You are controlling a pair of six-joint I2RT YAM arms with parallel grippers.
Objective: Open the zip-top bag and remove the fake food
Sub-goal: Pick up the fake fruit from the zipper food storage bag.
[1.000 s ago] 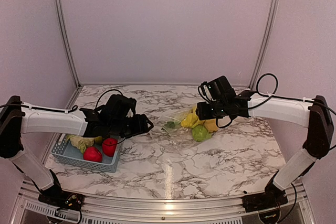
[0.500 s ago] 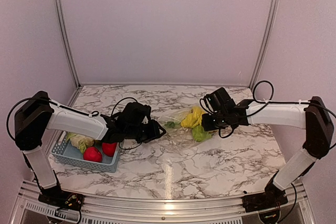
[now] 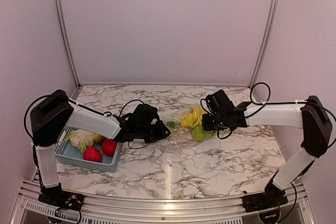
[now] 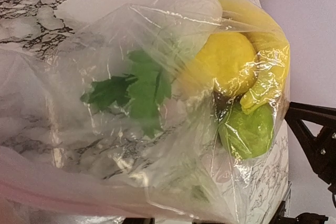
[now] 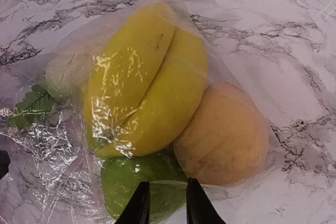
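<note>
The clear zip-top bag [image 3: 178, 128] lies on the marble, holding fake food: yellow bananas [image 5: 142, 87], an orange [image 5: 223, 135], a green pear [image 5: 134, 184], a lemon [image 4: 223, 61] and a green leaf [image 4: 142, 90]. My left gripper [image 3: 161, 131] is at the bag's left end. Its fingertips [image 4: 137, 220] show only as dark slivers under the film and the pinkish zip strip [image 4: 63, 195]. My right gripper [image 5: 165, 203] is low over the bag's right end. Its jaws stand a narrow gap apart, with the bagged pear showing between the tips.
A light blue lattice basket [image 3: 67, 157] stands at the left near my left arm. It holds two red apples [image 3: 93, 154] and a pale cabbage [image 3: 81, 139]. Side walls and metal rails close in the table.
My left arm has reached right from beside the basket to the bag's left end. My right gripper has sunk lower over the pear. Both pairs of jaws have narrowed.
</note>
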